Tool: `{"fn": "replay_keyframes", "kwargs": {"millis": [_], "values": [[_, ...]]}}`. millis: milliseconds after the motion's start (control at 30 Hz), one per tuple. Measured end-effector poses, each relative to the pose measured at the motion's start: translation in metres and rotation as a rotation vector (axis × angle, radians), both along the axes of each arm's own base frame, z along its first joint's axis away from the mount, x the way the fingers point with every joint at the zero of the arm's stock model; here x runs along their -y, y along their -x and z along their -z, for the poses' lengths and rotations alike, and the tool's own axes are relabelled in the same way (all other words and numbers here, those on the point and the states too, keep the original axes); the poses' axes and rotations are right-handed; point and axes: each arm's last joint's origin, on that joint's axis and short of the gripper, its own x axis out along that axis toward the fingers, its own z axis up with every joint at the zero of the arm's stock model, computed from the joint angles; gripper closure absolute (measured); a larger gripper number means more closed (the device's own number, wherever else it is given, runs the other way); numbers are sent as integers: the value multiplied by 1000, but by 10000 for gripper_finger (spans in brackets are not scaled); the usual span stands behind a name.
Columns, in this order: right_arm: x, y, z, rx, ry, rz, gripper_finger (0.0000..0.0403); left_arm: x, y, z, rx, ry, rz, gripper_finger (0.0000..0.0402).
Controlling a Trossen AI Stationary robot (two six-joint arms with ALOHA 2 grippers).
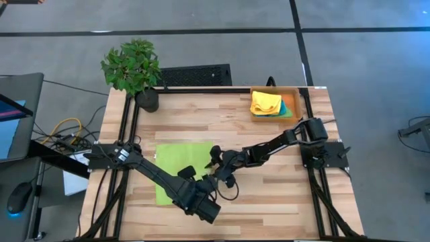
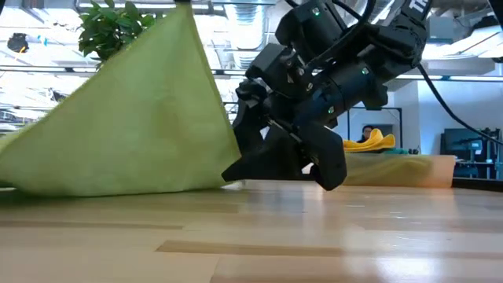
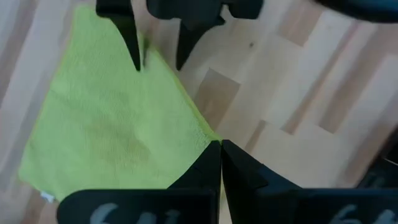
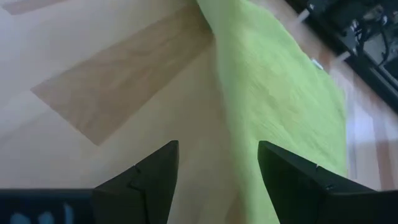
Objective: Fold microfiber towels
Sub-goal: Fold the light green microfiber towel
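Note:
A lime green towel lies on the wooden table left of centre, with its near right corner raised. My left gripper is shut on that corner, above the table's near part. My right gripper reaches in from the right, low over the table. It is open, with one finger on each side of the towel's sloping right edge. A yellow towel lies on a teal one in the tray at the far right. My left gripper pinches the green towel's near right corner between its two shut fingers, coming steeply from above. The corner is lifted clear, and the cloth slopes down from it to the part lying flat on the table. Whether my right gripper touches the towel's edge, I cannot tell.
An orange tray stands at the table's far right corner, and a potted plant at the far left corner. Bare wood lies to the right of the towel and along the near edge.

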Motion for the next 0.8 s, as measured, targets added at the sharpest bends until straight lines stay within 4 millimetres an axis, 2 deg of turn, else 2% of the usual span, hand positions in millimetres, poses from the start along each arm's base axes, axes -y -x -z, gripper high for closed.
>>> {"fn": "replay_keyframes", "kwargs": {"millis": [267,467,633,800], "values": [[17,0,3,-48,-14,62,159,16,9,-15,38,83,-13,401],[24,2,7,-100,-7,79,165,25,14,-18,59,113,-52,401],[24,4,8,-136,3,74,202,31,19,-18,63,125,-66,401],[24,6,10,-162,5,70,268,36,22,-18,68,135,-92,401]]}}
